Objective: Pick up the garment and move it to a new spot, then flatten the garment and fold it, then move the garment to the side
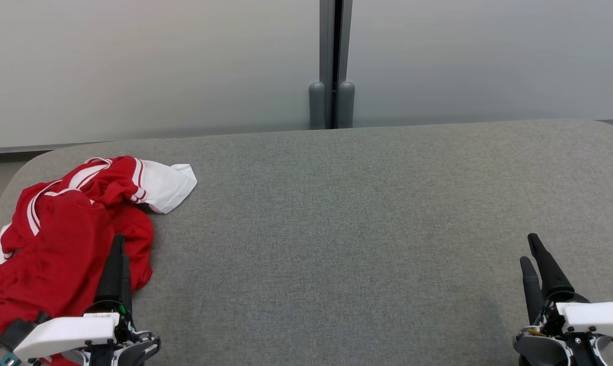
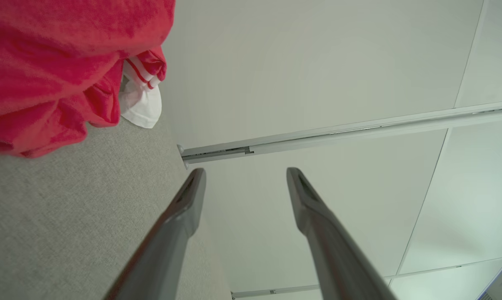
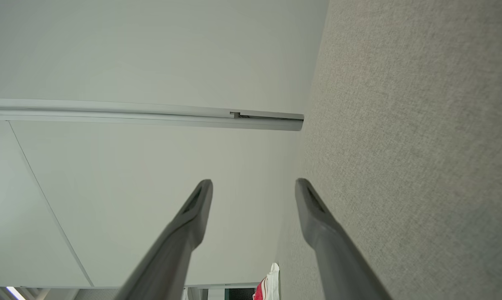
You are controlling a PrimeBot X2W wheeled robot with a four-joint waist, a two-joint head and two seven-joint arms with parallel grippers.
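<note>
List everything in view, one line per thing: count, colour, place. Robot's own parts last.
garment: one, red with white trim, crumpled at the table's left end
table: one, grey fabric top, across the foreground
wall panels: two, pale grey, behind the table
posts: two, dark grey, upright between the panels
left gripper: one, dark fingers, open, lower left by the garment's right edge
right gripper: one, dark fingers, open, lower right over bare table

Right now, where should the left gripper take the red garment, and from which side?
Probably the bunched red ridge along the garment's right edge, nearest the left gripper. Come down from above on that side: the folds stand proud there, whereas the white sleeve lies flat.
</note>
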